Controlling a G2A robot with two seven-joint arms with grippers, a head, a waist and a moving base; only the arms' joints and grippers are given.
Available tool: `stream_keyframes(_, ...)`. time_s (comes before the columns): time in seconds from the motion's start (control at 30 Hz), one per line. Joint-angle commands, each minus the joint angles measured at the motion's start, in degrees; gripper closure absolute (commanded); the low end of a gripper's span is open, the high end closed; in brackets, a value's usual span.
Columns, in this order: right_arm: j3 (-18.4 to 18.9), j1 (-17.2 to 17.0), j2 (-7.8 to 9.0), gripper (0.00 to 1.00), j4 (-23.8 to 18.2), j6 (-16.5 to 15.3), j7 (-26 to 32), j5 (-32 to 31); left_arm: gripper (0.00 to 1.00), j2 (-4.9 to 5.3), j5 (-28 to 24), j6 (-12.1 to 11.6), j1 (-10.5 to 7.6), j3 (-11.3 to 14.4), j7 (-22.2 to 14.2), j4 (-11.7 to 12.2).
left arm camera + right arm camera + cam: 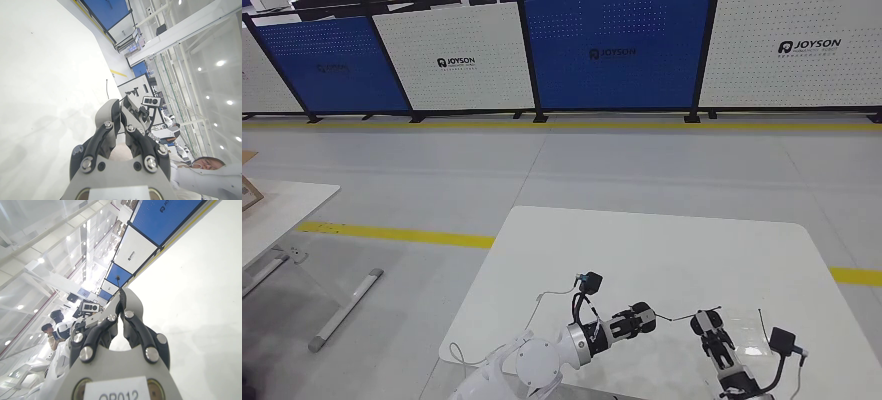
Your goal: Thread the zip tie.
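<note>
My right hand is clamped on the tie, with its head poking just past my fingertips, up off the counter. My left hand is pressed together too. From above, a thin line runs between the two hands, and I judge the left grips a second tie, whose head meets the tail of the right hand's tie. The step in hand, as I read it, is lining the tie's free end up with the slot in the second tie's head. To do it well I would hold the left hand steady with the slot facing the right. I would grip close to the tip so it cannot flex, then bring it in slowly, straight along the slot. The slot is too small for me to tell which way it faces. A skewed approach would likely buckle the tie.
</note>
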Motion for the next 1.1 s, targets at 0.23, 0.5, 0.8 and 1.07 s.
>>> stream_keyframes(0.23, 0.62, -0.70, -0.25, 1.00, -0.64, -0.24, 0.22, -0.50, 1.00, 0.00, 0.00, 0.00, 0.00, 0.00, 0.00, 0.00)
stream_keyframes(0.5, 0.17, 0.00, -0.57, 1.00, -0.30, 0.81, 1.37, -1.42, 1.00, 0.00, 0.00, 0.00, 0.00, 0.00, 0.00, 0.00)
stream_keyframes(0.8, 0.00, 0.22, -0.94, 1.00, -0.11, 0.41, 1.61, -1.44, 1.00, 0.00, 0.00, 0.00, 0.00, 0.00, 0.00, 0.00)
stream_keyframes(1.07, -0.33, 0.56, -1.28, 1.00, 0.52, -0.01, 1.67, -1.39, 1.00, 0.00, 0.00, 0.00, 0.00, 0.00, 0.00, 0.00)
